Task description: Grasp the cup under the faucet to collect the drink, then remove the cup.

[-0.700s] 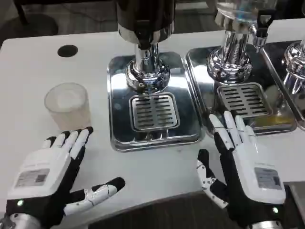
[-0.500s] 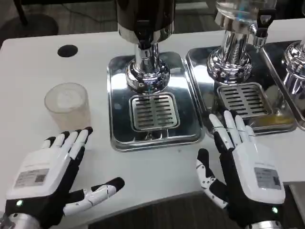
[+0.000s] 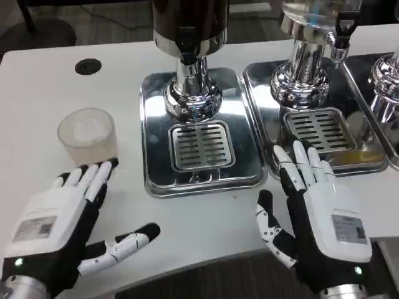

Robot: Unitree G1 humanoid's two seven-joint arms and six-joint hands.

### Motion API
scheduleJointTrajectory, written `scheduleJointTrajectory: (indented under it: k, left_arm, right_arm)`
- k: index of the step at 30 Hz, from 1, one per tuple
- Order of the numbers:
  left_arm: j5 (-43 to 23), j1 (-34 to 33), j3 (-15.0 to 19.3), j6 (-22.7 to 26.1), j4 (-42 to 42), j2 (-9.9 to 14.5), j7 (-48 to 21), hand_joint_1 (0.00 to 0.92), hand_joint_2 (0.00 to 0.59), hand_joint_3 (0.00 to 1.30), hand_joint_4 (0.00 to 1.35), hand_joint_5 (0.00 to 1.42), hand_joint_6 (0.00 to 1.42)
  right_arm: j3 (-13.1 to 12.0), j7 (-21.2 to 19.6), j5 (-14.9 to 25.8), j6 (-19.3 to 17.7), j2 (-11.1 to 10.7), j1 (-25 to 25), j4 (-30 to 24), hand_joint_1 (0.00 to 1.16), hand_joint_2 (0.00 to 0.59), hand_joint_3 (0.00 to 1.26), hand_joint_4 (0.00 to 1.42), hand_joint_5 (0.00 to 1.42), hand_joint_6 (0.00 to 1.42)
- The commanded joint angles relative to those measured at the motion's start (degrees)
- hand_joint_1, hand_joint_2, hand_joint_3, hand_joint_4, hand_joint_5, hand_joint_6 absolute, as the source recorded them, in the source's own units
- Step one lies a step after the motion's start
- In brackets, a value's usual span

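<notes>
1. A translucent cup [image 3: 88, 136] stands upright on the white tabletop [image 3: 37, 81], off to the left of the steel drip tray [image 3: 153, 124] and not yet under any faucet [image 3: 186, 43]; it appears empty, though its frosted wall makes that hard to confirm

2. The left hand [image 3: 59, 224] hovers palm-down just short of the cup, fingers spread and thumb splayed wide, holding nothing; its fingertips [image 3: 103, 171] are right by the cup, whether touching cannot be told. The wide thumb gap suggests it is set to wrap the cup's side

3. The right hand [image 3: 315, 212] hovers above the tabletop, fingers straight and loosely together, empty, its tips overlapping the near edge of a second drip tray [image 3: 262, 93]; it seems parked clear of the work, waiting

4. The slotted grate [image 3: 201, 145] in front of the dispenser column [image 3: 192, 87] sits bare, likely the spot meant for the cup

5. Judged from this layout, the task stands at its opening step: the grasp comes first, then the move under the spout
</notes>
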Motion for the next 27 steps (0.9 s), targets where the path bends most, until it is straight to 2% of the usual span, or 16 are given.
scheduleJointTrajectory:
  k: [1, 6, 11, 13, 16, 19, 27]
  left_arm:
    - [-3.8, 0.4, 2.4, -3.8, 2.3, -0.5, 3.7, 0.000, 0.093, 0.00, 0.00, 0.00, 0.00]
    - [-8.0, 0.7, 5.1, -9.1, 5.1, -0.9, 7.5, 0.000, 0.084, 0.00, 0.00, 0.00, 0.13]
    - [-8.9, 0.9, 6.6, -11.3, 5.7, -1.4, 10.0, 0.000, 0.089, 0.00, 0.00, 0.03, 0.21]
    - [-9.3, 1.0, 7.2, -11.9, 6.0, -1.8, 10.8, 0.000, 0.088, 0.00, 0.00, 0.07, 0.25]
    - [-11.6, 0.0, 8.4, -12.9, 7.7, -2.4, 11.1, 0.000, 0.085, 0.01, 0.06, 0.20, 0.45]
    - [-13.9, -2.6, 9.7, -12.9, 10.7, -2.5, 10.4, 0.000, 0.075, 0.02, 0.11, 0.27, 0.55]
    - [-18.1, -11.9, 10.8, -12.2, 20.8, -1.2, 8.1, 0.029, 0.047, 0.02, 0.14, 0.35, 0.54]
  right_arm:
    - [0.4, -0.1, -0.5, 1.0, 1.0, -0.5, -0.1, 0.51, 0.586, 0.13, 0.00, 0.00, 0.05]
    - [1.0, -0.1, -0.6, 1.5, 1.8, -1.0, 0.6, 0.51, 0.586, 0.14, 0.00, 0.00, 0.06]
    - [1.0, 0.2, 0.0, 1.3, 1.8, -1.7, 1.1, 0.51, 0.586, 0.15, 0.00, 0.00, 0.06]
    - [1.1, 0.3, 0.1, 1.3, 1.8, -1.9, 1.3, 0.51, 0.586, 0.15, 0.00, 0.00, 0.06]
    - [1.0, 0.4, 0.6, 1.1, 1.8, -1.9, 1.3, 0.51, 0.586, 0.15, 0.00, 0.00, 0.06]
    - [1.1, 0.6, 0.9, 1.2, 1.8, -1.9, 1.3, 0.51, 0.586, 0.16, 0.00, 0.00, 0.07]
    - [1.0, 1.0, 1.4, 1.4, 1.7, -1.6, 1.2, 0.50, 0.586, 0.18, 0.00, 0.00, 0.08]
